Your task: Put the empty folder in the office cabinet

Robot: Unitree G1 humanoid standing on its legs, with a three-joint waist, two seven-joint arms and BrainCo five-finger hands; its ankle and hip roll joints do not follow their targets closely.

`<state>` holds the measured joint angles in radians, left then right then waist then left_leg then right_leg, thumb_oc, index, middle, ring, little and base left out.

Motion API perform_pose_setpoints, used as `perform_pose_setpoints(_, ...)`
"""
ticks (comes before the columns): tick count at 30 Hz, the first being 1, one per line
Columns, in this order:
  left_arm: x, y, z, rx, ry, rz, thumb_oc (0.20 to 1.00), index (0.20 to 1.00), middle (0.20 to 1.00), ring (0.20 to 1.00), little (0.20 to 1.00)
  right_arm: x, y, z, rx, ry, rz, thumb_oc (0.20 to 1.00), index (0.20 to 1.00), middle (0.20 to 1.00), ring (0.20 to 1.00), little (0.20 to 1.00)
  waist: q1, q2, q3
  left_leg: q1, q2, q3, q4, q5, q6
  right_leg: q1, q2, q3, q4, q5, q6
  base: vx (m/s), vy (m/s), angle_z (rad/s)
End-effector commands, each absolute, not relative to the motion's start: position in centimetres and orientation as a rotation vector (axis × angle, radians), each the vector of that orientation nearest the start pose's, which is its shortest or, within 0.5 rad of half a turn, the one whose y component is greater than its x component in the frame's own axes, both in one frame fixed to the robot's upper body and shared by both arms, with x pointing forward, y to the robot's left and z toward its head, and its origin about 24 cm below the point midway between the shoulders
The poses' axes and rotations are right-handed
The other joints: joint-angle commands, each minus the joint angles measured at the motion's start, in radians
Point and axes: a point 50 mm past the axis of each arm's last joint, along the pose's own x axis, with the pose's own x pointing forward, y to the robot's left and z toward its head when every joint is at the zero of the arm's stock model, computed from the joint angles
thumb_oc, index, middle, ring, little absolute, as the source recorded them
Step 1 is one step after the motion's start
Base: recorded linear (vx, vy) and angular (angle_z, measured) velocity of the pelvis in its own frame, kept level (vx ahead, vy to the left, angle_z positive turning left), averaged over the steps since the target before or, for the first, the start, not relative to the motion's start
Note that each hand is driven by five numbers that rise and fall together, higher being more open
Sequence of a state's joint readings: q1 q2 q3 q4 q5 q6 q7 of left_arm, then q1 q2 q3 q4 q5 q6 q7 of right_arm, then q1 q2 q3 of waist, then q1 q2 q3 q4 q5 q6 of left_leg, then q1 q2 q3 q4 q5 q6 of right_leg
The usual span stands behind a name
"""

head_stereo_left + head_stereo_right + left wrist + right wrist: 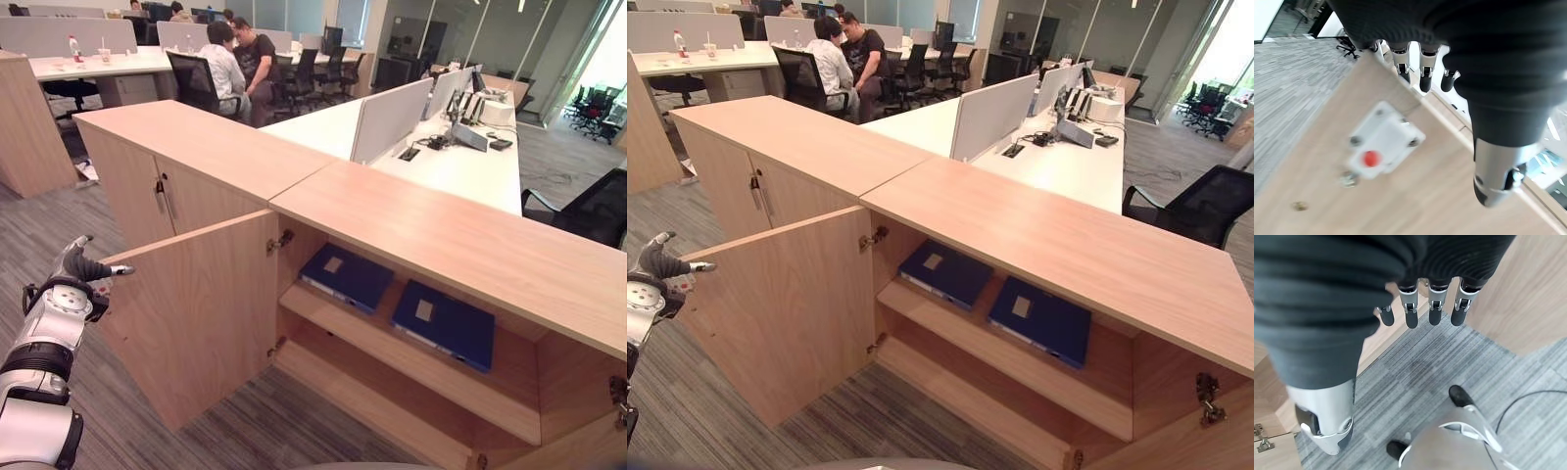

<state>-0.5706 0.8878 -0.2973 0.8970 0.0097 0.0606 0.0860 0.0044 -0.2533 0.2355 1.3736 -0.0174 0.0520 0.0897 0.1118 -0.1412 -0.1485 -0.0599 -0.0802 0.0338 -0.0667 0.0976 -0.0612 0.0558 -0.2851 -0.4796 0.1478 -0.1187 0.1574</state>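
Light wood cabinet (460, 245), left door (191, 313) open; two flat dark-blue folders (345, 275) on upper shelf. Left hand (80, 264) by door edge, fingers straight. Right hand (1420, 308) relaxed, empty, over grey carpet (1449, 362).

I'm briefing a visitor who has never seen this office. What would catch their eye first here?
The open cabinet in light wood, its left door swung out, with two dark blue folders lying flat side by side on the upper shelf. Next, the robot's left hand at that door's outer edge, fingers straight. Behind, people sit at white desks.
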Motion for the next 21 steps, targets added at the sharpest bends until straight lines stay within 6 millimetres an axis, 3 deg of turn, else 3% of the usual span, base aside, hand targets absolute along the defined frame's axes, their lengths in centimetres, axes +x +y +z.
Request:
perform_pose_setpoints(1,34.9,33.5,13.4,0.905,0.175,0.274,1.000,1.000,1.000,1.000,1.000,6.7,-24.0,-16.6,-0.329,1.414,0.092,1.000,1.000,1.000,1.000,1.000,-0.080,0.002,-0.023,-0.002,-0.008,0.000,0.078,-0.119,0.023,-0.005,0.040,-0.039,-0.107,0.175,0.018,0.00,-0.001,-0.26)
perform_pose_setpoints(5,35.3,31.6,12.9,0.851,0.127,0.221,1.000,1.000,1.000,1.000,1.000,6.9,-23.9,-16.6,-0.331,1.407,0.092,1.000,1.000,1.000,1.000,1.000,-0.081,0.004,-0.024,-0.003,-0.008,0.001,0.077,-0.120,0.022,-0.004,0.041,-0.039,-0.112,0.176,0.017,0.00,-0.003,-0.24)
perform_pose_setpoints(6,35.3,28.8,11.1,0.752,0.097,0.119,1.000,1.000,1.000,1.000,1.000,7.2,-23.8,-16.6,-0.332,1.397,0.091,1.000,1.000,1.000,1.000,1.000,-0.078,0.002,-0.022,-0.004,-0.009,-0.003,0.078,-0.120,0.022,-0.002,0.043,-0.043,-0.114,0.173,0.015,0.00,-0.014,-0.20)
perform_pose_setpoints(8,35.0,27.9,10.1,0.718,0.103,0.087,1.000,1.000,1.000,1.000,1.000,7.4,-23.8,-16.6,-0.334,1.392,0.091,1.000,1.000,1.000,1.000,1.000,-0.076,0.002,-0.022,-0.005,-0.010,-0.004,0.079,-0.121,0.022,0.000,0.043,-0.043,-0.116,0.173,0.014,0.00,-0.009,-0.10)
perform_pose_setpoints(10,33.6,25.3,6.2,0.658,0.164,-0.033,1.000,1.000,1.000,1.000,1.000,8.2,-23.4,-16.6,-0.337,1.368,0.103,1.000,1.000,1.000,1.000,1.000,-0.067,0.002,-0.019,-0.003,-0.013,-0.010,0.080,-0.123,0.023,0.003,0.045,-0.042,-0.117,0.171,0.012,0.00,0.000,-0.02)
perform_pose_setpoints(12,33.5,25.4,6.2,0.657,0.164,-0.032,1.000,1.000,1.000,1.000,1.000,8.1,-23.4,-16.6,-0.338,1.368,0.104,1.000,1.000,1.000,1.000,1.000,-0.067,0.002,-0.019,-0.003,-0.013,-0.010,0.079,-0.123,0.023,0.003,0.045,-0.042,-0.117,0.171,0.012,0.00,-0.001,-0.02)
perform_pose_setpoints(14,31.3,23.0,1.4,0.771,0.334,-0.251,1.000,1.000,1.000,1.000,1.000,8.9,-23.1,-16.4,-0.356,1.354,0.131,1.000,1.000,1.000,1.000,1.000,-0.056,0.007,-0.017,-0.001,-0.014,-0.014,0.079,-0.125,0.025,0.005,0.047,-0.045,-0.115,0.168,0.010,0.00,0.000,0.00)
perform_pose_setpoints(19,29.0,23.1,-2.2,0.962,0.547,-0.439,1.000,1.000,1.000,1.000,1.000,9.2,-23.2,-16.4,-0.396,1.377,0.177,1.000,1.000,1.000,1.000,1.000,-0.047,0.016,-0.016,0.002,-0.013,-0.014,0.077,-0.128,0.026,0.010,0.047,-0.048,-0.115,0.165,0.010,0.01,-0.008,0.07)
perform_pose_setpoints(21,27.7,24.3,-3.5,1.090,0.666,-0.514,1.000,1.000,1.000,1.000,1.000,9.3,-22.9,-16.4,-0.425,1.394,0.232,1.000,1.000,1.000,1.000,1.000,-0.042,0.018,-0.014,0.003,-0.011,-0.014,0.078,-0.129,0.025,0.011,0.048,-0.044,-0.114,0.163,0.007,0.00,0.000,0.00)
